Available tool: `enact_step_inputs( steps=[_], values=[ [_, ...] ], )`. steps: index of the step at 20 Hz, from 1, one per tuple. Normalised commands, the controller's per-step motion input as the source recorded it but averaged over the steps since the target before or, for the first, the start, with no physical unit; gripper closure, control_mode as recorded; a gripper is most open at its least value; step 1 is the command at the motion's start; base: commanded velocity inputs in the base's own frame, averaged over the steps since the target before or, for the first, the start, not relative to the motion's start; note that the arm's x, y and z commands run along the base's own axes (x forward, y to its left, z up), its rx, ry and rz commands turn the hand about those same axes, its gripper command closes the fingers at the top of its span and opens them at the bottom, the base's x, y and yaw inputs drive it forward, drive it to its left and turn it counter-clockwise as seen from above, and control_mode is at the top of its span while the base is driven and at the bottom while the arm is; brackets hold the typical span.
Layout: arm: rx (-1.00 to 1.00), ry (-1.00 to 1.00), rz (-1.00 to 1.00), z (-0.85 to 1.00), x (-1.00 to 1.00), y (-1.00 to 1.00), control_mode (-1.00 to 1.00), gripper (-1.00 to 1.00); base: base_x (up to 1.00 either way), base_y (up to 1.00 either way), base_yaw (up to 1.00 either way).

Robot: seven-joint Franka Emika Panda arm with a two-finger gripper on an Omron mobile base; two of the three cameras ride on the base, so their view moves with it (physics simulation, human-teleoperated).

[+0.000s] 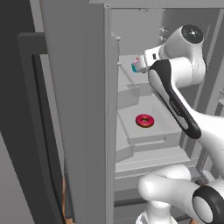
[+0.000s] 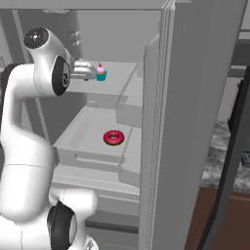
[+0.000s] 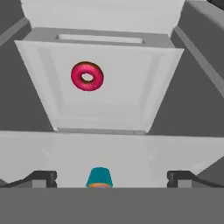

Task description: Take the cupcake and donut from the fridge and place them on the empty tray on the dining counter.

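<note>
The fridge (image 1: 83, 109) stands with its doors open. On an upper inner shelf sits the cupcake (image 2: 100, 72), teal wrapper and pink frosting. My gripper (image 3: 112, 178) is open on that shelf, and the cupcake's wrapper (image 3: 99, 178) shows between the two fingertips, a little left of centre and touching neither. From the base views the hand (image 1: 141, 64) reaches in level with the cupcake (image 1: 135, 67). The donut (image 3: 87, 76) lies flat in a pale drawer one level lower (image 1: 145, 120) (image 2: 114, 137). The tray is out of view.
The open left door (image 1: 70, 87) and right door (image 2: 195, 122) flank the arm closely. The pale drawer (image 2: 73, 139) juts out below the shelf. A strip of marbled stone counter (image 2: 218, 154) shows past the right door.
</note>
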Motion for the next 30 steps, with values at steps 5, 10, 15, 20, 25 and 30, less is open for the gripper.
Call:
enact_step_inputs(
  steps=[5, 10, 15, 20, 25, 30],
  values=[
    [0.02, 0.0, 0.0, -0.17, 0.47, -0.22, -1.0, -1.0, 0.0, 0.0, 0.0],
    [0.03, 0.0, 0.0, -0.12, 0.58, -0.09, -1.0, -1.0, 0.0, 0.0, 0.0],
    [0.01, 0.05, 0.0, 0.0, 0.65, 0.0, -1.0, -1.0, 0.0, 0.0, 0.0],
    [0.0, 0.06, 0.0, 0.0, 0.74, 0.0, -1.0, -1.0, 0.0, 0.0, 0.0],
    [0.0, 0.07, 0.0, 0.0, 0.69, 0.0, -1.0, -1.0, 0.0, 0.0, 0.0],
    [0.0, 0.01, 0.0, 0.0, 0.61, 0.0, -1.0, -1.0, 0.0, 0.0, 0.0]
  ],
)
